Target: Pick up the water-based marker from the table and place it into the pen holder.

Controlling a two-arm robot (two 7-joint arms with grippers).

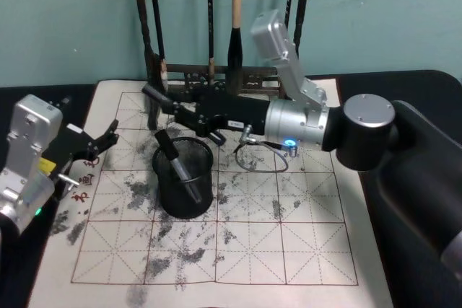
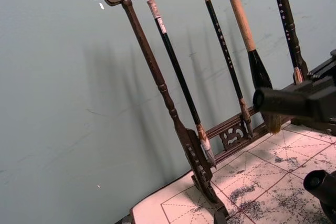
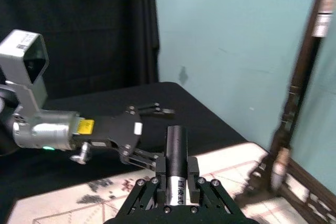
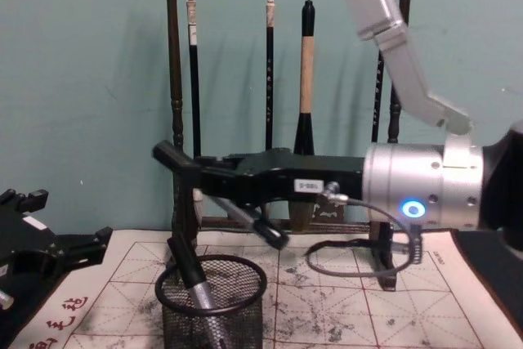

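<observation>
A teal wall (image 1: 72,19) backs a black desk (image 1: 393,81) spread with a white sheet of calligraphy paper (image 1: 289,250), red-gridded and blotched with ink. At the paper's far edge stands a tall dark wooden brush rack (image 4: 173,79) hung with long calligraphy brushes (image 4: 306,63).

The right tool (image 1: 172,104) is stretched out above the paper. Its fingers are clamped on the black cylindrical water-based marker (image 3: 177,145). The marker's white-labelled barrel sits between the pads and its dark end sticks out past the fingertips. Below this tool's tip, a little to the robot's side of it, stands the small black wire-mesh cylindrical pen holder (image 1: 184,200), upright on the paper. The held marker is above the holder's rim and apart from it. Just beyond the tool's tip rises the rack's left post. Inside the pen holder a second marker (image 1: 177,164), with a black cap and a grey barrel, leans against the rim.

The left tool (image 1: 110,137) hangs low, out past the right tool's tip and facing it, over the paper's left edge. Its fingers are spread wide with nothing between them.
</observation>
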